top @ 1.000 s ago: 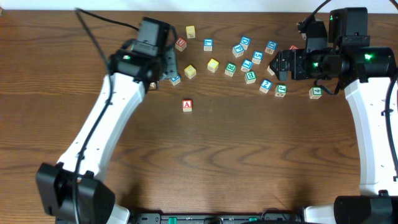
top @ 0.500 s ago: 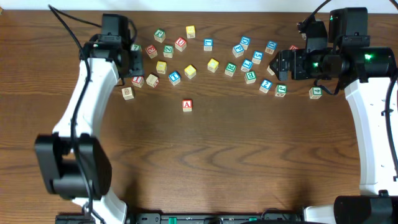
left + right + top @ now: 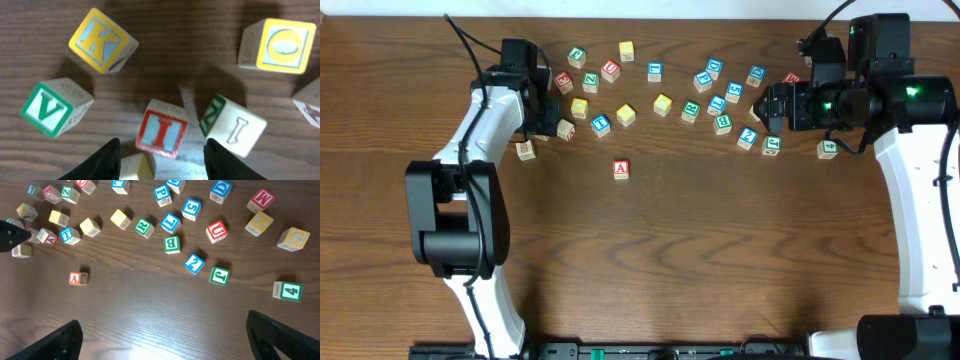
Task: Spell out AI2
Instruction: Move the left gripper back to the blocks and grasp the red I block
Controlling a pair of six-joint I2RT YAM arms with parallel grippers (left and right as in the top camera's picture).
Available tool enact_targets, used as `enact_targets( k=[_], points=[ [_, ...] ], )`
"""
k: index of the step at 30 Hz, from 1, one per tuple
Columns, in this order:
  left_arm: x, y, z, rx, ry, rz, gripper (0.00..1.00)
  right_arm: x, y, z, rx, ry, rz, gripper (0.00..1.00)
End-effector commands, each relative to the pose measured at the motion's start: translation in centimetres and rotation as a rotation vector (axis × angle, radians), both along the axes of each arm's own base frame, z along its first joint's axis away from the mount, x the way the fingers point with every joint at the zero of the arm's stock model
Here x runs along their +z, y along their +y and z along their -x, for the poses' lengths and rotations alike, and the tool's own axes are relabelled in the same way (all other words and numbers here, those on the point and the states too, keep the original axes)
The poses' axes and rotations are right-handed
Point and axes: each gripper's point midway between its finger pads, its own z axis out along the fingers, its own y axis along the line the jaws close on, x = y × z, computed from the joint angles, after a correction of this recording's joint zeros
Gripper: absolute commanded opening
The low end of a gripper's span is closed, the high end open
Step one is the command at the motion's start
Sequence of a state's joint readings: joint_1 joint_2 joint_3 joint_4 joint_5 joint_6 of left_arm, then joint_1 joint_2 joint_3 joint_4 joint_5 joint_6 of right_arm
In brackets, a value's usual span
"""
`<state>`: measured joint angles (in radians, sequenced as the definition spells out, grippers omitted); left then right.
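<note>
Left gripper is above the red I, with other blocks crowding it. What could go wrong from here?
1. The Z block sits close beside the red I block; a finger of the left gripper may land on it or shove it.
2. A yellow-edged block lies between the fingers too and could get pinched instead.

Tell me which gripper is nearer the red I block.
Left. The left gripper hangs directly over the red I block, fingers straddling it; the right gripper is far across the table.
</note>
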<state>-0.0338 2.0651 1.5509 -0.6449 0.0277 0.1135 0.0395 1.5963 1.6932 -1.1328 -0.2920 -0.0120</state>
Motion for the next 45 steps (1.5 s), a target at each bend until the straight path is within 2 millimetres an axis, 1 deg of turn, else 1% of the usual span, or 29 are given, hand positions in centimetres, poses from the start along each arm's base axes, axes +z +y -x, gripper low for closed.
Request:
enact_targets(
  k=[1,5,10,16,20,31,45],
  points=[
    [0.0,0.6,-0.7,-0.01,-0.018,-0.002,0.53,0.4,0.3,-0.1,0.015,-0.014,0.006,0.99],
    [-0.4,0.7,-0.9,-0.019,-0.019,0.005,0.53,0.4,0.3,-0.1,0.015,-0.014,0.006,0.99],
    [-1.2,0.7,-0.5,-0.018,0.004,0.005,0.52,0.4,0.3,-0.1,0.016,-0.014,0.005,0.99],
    [-1.2,0.7,-0.6,-0.018,0.001,0.005,0.52,0.4,0.3,-0.1,0.016,-0.014,0.005,0.99],
    [-1.6,0.7,-0.5,-0.018,0.003,0.005,0.52,0.4,0.3,0.0,0.015,-0.011,0.006,0.99],
    [-4.6,0.6,0.1,-0.019,0.066,0.009,0.52,0.4,0.3,0.0,0.015,-0.011,0.006,0.99],
    [-4.7,0.3,-0.1,-0.024,0.058,0.027,0.51,0.4,0.3,0.0,0.016,-0.012,0.006,0.99]
  ],
)
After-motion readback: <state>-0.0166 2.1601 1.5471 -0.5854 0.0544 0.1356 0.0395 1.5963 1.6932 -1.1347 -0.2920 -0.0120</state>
